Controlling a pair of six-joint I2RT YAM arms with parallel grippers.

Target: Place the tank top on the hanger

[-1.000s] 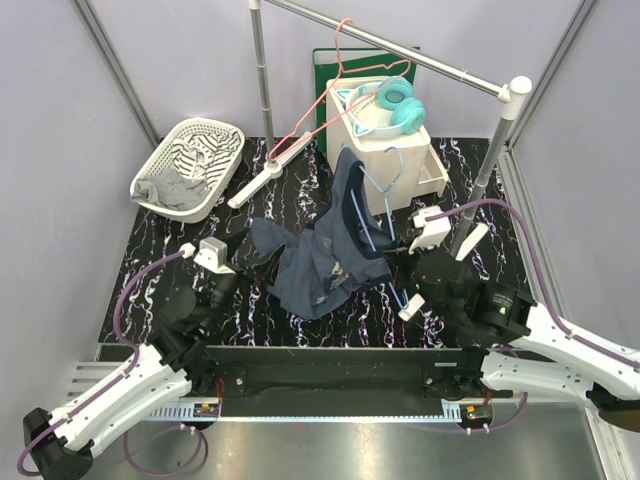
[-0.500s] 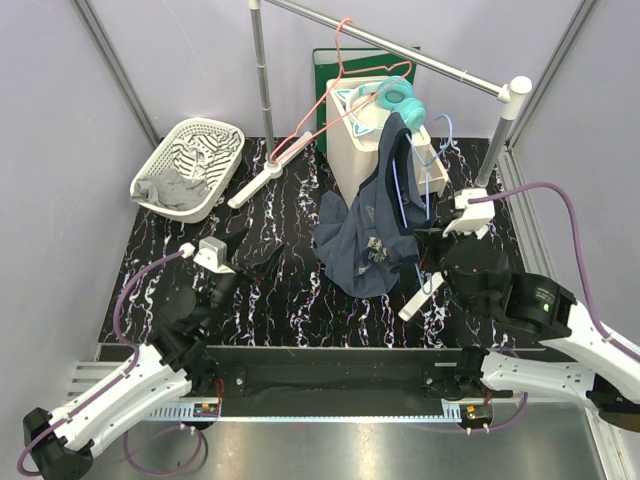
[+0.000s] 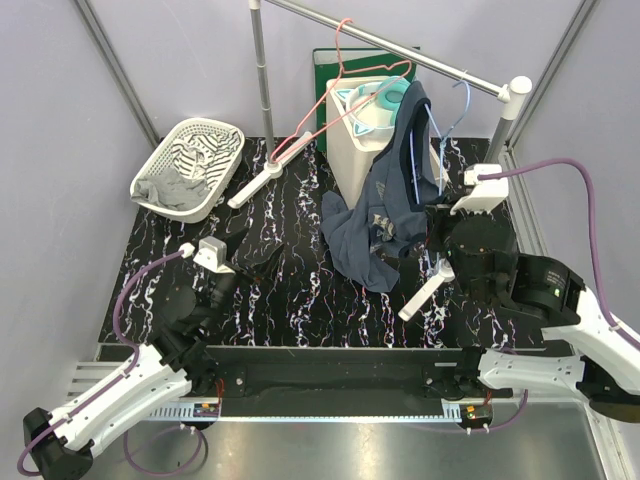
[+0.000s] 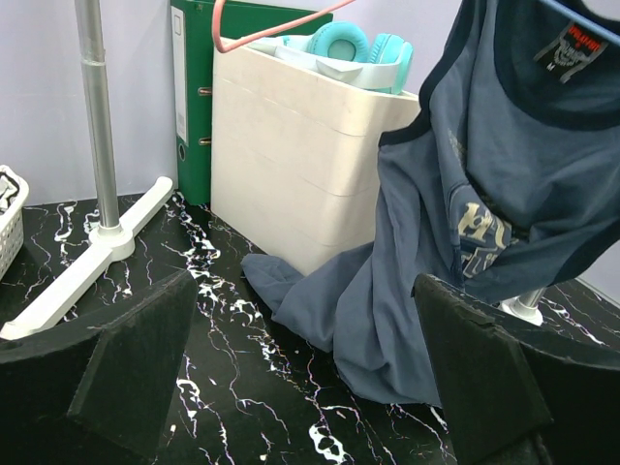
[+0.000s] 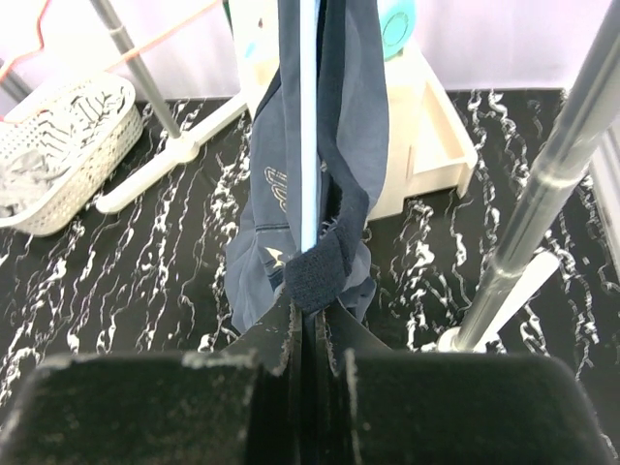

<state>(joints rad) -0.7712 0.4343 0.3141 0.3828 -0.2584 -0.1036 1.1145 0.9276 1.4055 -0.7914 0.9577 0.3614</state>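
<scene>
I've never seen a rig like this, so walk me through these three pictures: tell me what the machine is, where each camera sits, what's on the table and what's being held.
These are two robot arms bolted at the near edge of a black marbled table. The wide picture looks down from above and behind them. The other two come from a camera on each wrist, so each arm's own fingers show at the bottom. The left gripper is open and empty, well above the table. The right gripper is shut on the light-blue hanger and holds it up. The navy tank top is draped on it, hem trailing onto the table. Also there: a white basket of cloths, a white box with teal headphones on top, and a clothes rail.
</scene>
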